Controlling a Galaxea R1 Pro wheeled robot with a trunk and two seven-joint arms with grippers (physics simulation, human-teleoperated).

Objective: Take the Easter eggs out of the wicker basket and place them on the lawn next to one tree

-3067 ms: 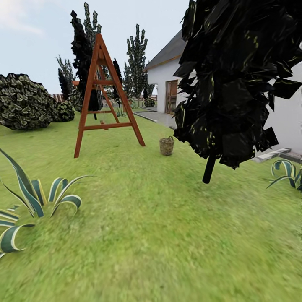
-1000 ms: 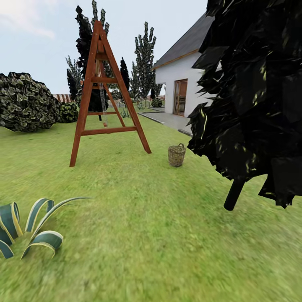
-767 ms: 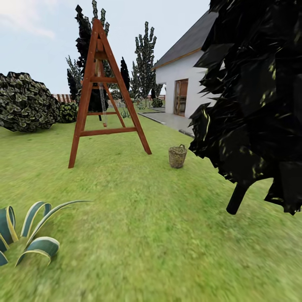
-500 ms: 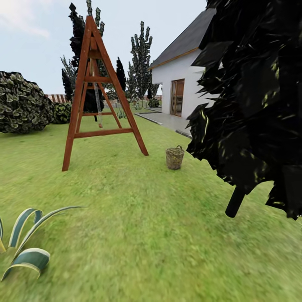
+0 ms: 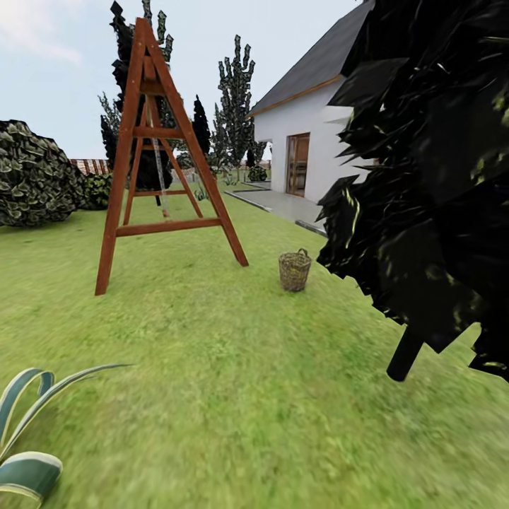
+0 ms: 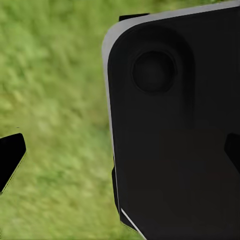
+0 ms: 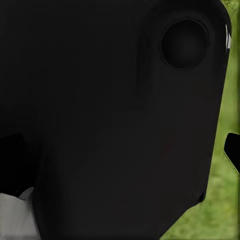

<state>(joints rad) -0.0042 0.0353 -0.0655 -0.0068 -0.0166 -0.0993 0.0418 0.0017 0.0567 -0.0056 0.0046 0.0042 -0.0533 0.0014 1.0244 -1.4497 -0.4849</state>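
Wicker basket point(image 5: 294, 271) stands on lawn point(image 5: 233, 396).

We see even, bright daylight under a pale sky point(image 5: 63, 63), no cast shadows on the lawn point(image 5: 233, 396), near grass smeared and soft, dark foliage point(image 5: 431, 177) almost black with faint glints, wrist views blurred, low-detail.
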